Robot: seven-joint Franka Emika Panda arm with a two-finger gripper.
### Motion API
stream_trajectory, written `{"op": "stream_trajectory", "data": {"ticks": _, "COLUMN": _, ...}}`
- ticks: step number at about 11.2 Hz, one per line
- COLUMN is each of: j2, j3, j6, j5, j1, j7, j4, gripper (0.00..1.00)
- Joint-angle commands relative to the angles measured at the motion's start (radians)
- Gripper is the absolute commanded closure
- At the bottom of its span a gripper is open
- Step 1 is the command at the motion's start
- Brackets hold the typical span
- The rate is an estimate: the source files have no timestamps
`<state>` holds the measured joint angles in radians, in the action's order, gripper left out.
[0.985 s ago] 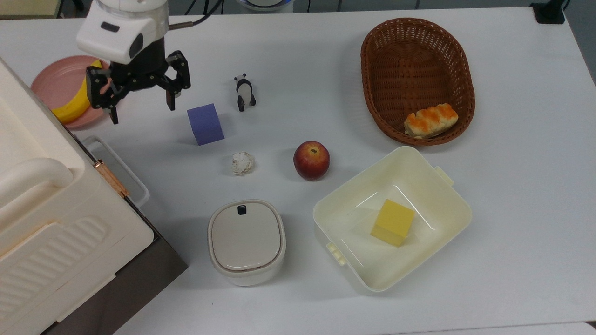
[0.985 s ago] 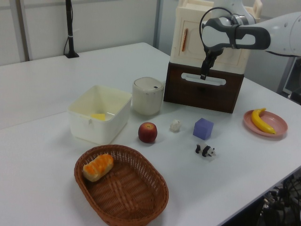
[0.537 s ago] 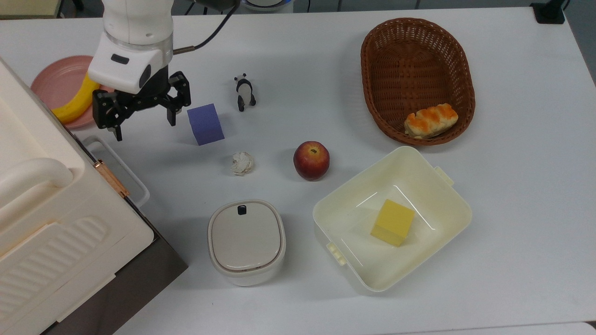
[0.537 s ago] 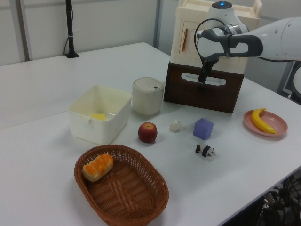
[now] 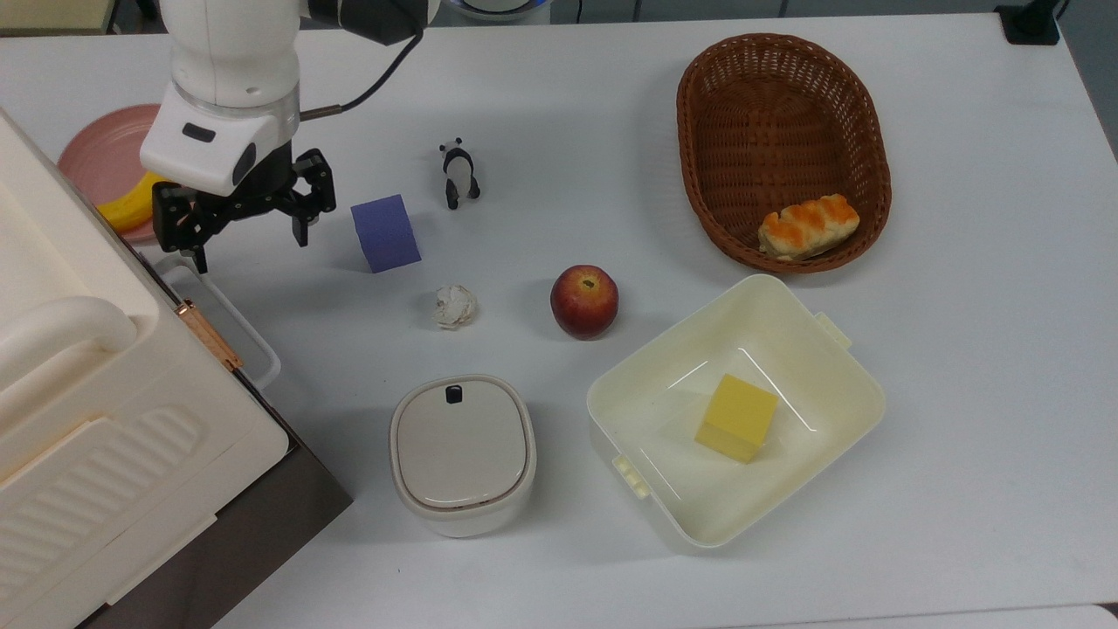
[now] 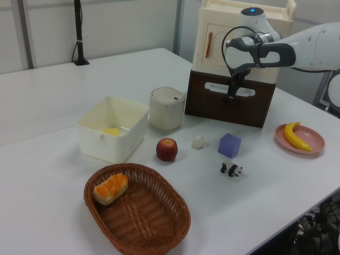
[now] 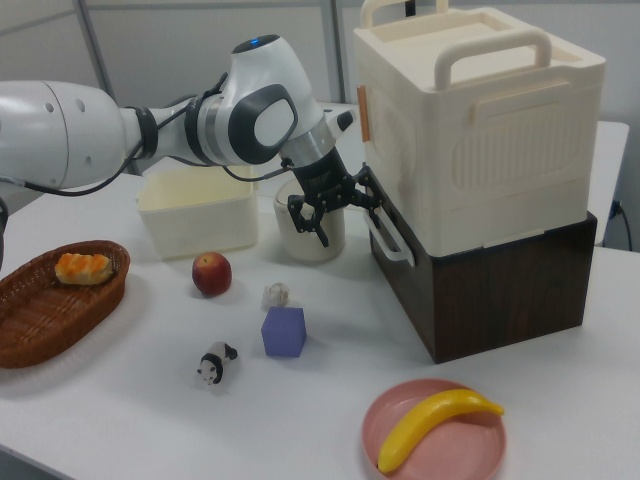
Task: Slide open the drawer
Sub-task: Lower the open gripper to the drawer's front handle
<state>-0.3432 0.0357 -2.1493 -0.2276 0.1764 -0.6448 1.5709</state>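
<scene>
We observed the gripper [image 5: 251,236] with its jaws apart, positioned at the white handle [image 7: 388,236] of the drawer [image 7: 480,290]. The drawer sat shut beneath the cream cabinet [image 7: 478,140] on the table [image 5: 961,349].

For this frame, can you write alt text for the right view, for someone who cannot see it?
A white robot arm holds its open gripper at the white loop handle of a closed dark brown drawer under a cream cabinet. On the white table lie a banana on a pink plate, a purple cube, a toy panda, an apple and a wicker basket.
</scene>
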Motion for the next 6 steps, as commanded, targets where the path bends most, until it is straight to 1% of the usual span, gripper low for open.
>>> {"op": "stream_trajectory", "data": {"ticks": 1, "j2": -0.033, "j3": 0.003, "j6": -0.024, "j5": -0.012, "j1": 0.002, "j7": -0.010, "j4": -0.044, "gripper": 0.00}}
{"op": "stream_trajectory", "data": {"ticks": 6, "j2": -0.066, "j3": 0.006, "j6": -0.046, "j5": -0.013, "j1": 0.003, "j7": -0.010, "j4": -0.060, "gripper": 0.00}}
